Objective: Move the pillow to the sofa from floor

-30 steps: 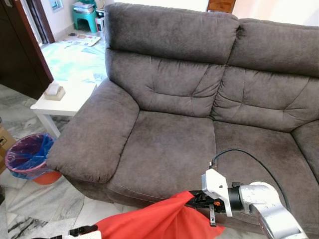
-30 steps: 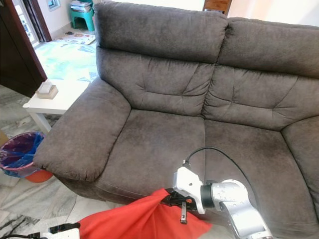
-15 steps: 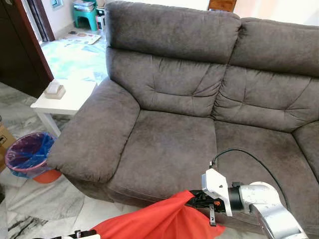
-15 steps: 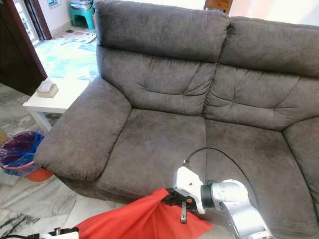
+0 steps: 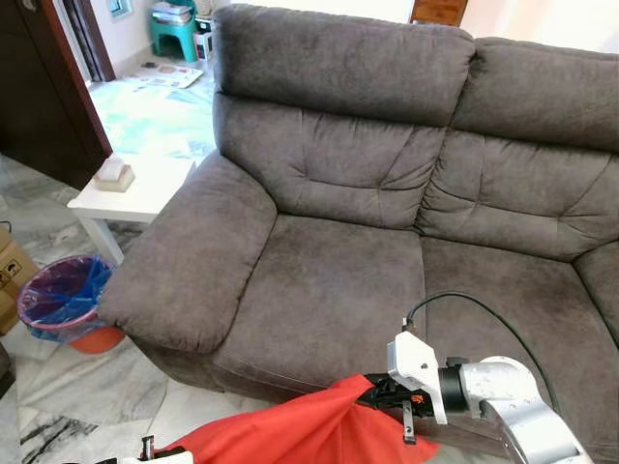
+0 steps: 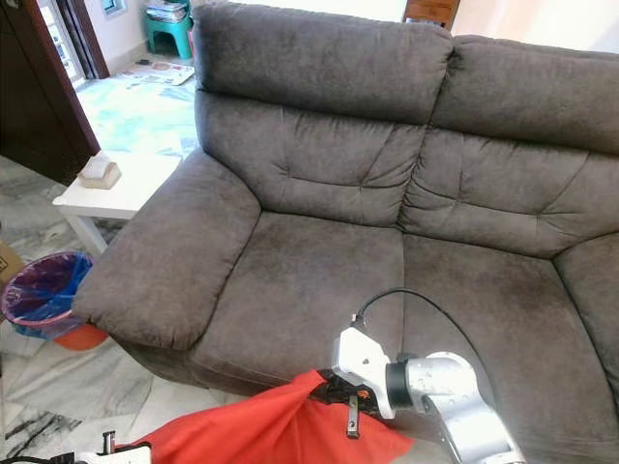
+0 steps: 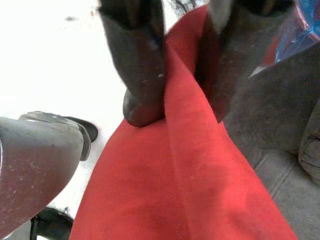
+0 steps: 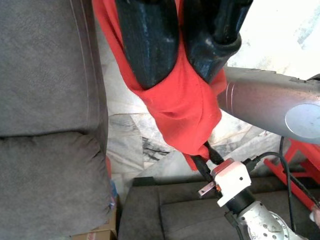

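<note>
A white side table (image 5: 135,188) and lined bin (image 5: 63,300) flank the sofa's (image 5: 329,280) plush grey armrest. The left gripper (image 7: 177,107) and right gripper (image 5: 392,394) each have fingers clamped on the soft red pillow (image 5: 300,435), stretched below the seat's front edge.

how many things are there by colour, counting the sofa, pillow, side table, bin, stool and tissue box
grey: 1, the sofa
red: 1, the pillow
white: 1, the side table
orange: 1, the bin with a blue liner
green: 1, the stool
beige: 1, the tissue box
total: 6
</note>
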`<state>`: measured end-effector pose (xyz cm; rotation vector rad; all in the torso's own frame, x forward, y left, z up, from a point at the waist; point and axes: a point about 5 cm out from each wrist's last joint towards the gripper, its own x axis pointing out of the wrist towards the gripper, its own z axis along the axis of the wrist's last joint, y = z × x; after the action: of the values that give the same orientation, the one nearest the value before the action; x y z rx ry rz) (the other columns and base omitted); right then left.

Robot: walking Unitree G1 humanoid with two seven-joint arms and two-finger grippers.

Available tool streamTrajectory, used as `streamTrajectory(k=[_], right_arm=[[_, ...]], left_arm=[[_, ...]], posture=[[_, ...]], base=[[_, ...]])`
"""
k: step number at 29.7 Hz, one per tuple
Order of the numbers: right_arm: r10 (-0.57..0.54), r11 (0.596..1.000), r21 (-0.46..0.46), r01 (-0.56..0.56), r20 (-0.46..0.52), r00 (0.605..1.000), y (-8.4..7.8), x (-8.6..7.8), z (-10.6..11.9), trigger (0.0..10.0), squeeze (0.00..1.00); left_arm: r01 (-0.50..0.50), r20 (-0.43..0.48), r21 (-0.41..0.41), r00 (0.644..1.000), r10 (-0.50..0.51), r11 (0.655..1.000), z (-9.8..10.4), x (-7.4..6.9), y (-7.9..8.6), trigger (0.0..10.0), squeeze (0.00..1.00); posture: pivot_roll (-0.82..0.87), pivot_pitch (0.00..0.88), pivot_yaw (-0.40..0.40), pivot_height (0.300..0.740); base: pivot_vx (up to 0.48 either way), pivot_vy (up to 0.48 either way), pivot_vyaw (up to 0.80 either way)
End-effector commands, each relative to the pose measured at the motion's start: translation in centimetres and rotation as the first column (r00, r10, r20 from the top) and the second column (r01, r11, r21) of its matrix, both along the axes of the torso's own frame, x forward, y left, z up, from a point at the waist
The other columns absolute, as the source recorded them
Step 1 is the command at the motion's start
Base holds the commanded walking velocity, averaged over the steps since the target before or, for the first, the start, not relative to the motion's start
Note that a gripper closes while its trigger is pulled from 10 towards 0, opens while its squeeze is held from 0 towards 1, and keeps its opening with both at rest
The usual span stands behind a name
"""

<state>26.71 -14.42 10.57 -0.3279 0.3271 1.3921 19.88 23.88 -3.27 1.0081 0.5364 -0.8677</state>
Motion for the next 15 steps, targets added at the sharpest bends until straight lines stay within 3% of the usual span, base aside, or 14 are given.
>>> streamTrajectory(k=[1, 15], right_arm=[[0.029, 0.998, 0.061, -0.033, 0.075, 0.997, 0.69, 0.11, 1.61, 10.0, 0.00], [0.006, 0.998, 0.063, -0.011, 0.070, 0.998, 0.47, 0.30, 1.45, 10.0, 0.00]], left_arm=[[0.010, 0.002, 0.005, 1.000, -0.010, 1.000, 0.04, -0.17, 0.23, 0.0, 0.00], [-0.009, 0.034, -0.022, 0.999, 0.009, 1.000, 0.14, -0.01, -0.13, 0.0, 0.00]], posture=[[0.13, 0.077, -0.032, 0.740], [0.14, 0.087, -0.035, 0.740]], base=[[0.000, 0.000, 0.00], [0.000, 0.000, 0.00]])
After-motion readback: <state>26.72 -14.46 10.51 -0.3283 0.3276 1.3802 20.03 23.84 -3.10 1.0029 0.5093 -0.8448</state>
